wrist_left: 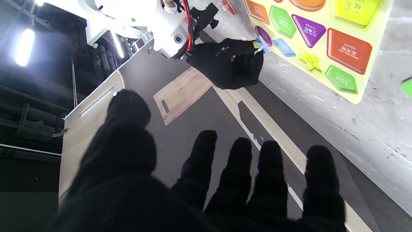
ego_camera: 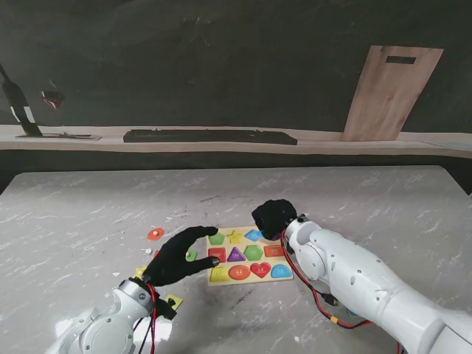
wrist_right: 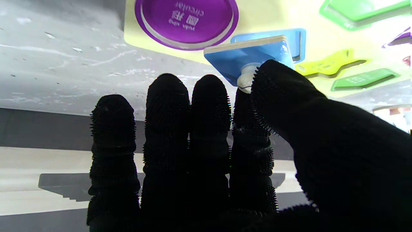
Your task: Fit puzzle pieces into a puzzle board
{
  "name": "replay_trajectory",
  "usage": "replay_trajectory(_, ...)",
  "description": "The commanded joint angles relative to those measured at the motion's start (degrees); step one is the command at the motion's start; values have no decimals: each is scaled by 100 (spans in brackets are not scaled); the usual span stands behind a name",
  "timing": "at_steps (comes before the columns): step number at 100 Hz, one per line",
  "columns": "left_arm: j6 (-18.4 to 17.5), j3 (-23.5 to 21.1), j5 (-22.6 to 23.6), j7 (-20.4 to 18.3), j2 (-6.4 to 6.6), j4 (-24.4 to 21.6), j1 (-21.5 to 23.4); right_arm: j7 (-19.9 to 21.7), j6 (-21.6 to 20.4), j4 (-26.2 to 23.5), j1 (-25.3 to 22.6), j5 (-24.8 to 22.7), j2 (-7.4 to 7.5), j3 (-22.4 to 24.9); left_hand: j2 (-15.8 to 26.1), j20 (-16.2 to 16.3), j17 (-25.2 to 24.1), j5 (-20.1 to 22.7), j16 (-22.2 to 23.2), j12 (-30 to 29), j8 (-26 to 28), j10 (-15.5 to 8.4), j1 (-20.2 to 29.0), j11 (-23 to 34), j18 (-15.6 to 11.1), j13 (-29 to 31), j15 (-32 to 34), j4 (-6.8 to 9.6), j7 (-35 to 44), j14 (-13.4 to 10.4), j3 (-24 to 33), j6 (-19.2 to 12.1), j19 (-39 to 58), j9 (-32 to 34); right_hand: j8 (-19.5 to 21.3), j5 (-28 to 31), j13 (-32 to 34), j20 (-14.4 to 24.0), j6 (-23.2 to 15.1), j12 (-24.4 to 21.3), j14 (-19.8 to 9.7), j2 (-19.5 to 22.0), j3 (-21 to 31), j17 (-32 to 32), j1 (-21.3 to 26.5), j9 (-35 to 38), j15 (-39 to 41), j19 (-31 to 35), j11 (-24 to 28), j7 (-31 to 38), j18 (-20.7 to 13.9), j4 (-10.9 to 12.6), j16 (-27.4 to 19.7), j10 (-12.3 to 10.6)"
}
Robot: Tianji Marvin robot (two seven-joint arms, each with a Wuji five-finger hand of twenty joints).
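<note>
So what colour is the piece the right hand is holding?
Blue piece, pinched by the right hand; clearest in the right wrist view.

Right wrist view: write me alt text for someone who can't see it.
The gloved right hand pinches the small white knob of a blue puzzle piece between thumb and index finger, holding it tilted over its blue recess in the yellow puzzle board. A purple circle recess sits empty beside it on the board.

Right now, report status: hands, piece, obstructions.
Right hand shut on blue diamond puzzle piece, held by its knob, tilted over its blue slot. Left hand open, fingertips at yellow puzzle board edge. Nothing blocking the slot.
</note>
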Motion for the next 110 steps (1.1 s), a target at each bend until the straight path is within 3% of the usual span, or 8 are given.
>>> replay_trajectory(1,40,6,-5,10,-20,5,-2,-40,-19,100,110,-21,-153,-81,59,84,-95,102,-76,-82,-61,-68,4,-109,-535,-137,-108,152,-74,-132,-122,-136,-50,-113,97,117,154,-54,-124,40,-191,131,210,37,218,18,48,156,125,201,32,321,-42,258)
replay_trajectory(25,93,18,-24,12,-26,37,-35,-337,-116,998,501,408,-600,-659,73,86,-97,102,-75,-82,-60,-64,12,-110,-537,-144,-107,154,-74,-131,-148,-133,-52,-123,103,85,133,-66,-150,52,-210,183,178,34,213,-10,46,157,128,202,15,327,-44,229)
replay_trajectory(39,116,24,-31,21,-30,51,-47,-445,-157,1277,563,557,-760,-781,85,88,-100,101,-74,-84,-61,-59,22,-113,-537,-146,-107,156,-77,-126,-166,-121,-54,-129,107,80,128,-75,-141,57,-211,199,162,25,218,-26,46,155,129,205,9,333,-45,232)
replay_trajectory(75,156,40,-62,7,-33,73,-71,-632,-280,1785,689,684,-1005,-1091,103,93,-101,101,-72,-85,-61,-64,49,-113,-536,-142,-103,161,-80,-131,-224,-130,-52,-132,118,28,78,-89,-191,76,-228,258,117,2,212,-68,47,157,137,217,-8,345,-42,206)
replay_trajectory(110,143,44,-73,7,-34,105,-79,-638,-393,1949,707,735,-1091,-1231,114,96,-98,112,-72,-84,-59,-69,62,-109,-534,-139,-105,164,-78,-134,-273,-143,-52,-119,136,2,46,-99,-219,94,-243,296,92,-17,205,-98,57,158,149,224,-32,349,-37,181)
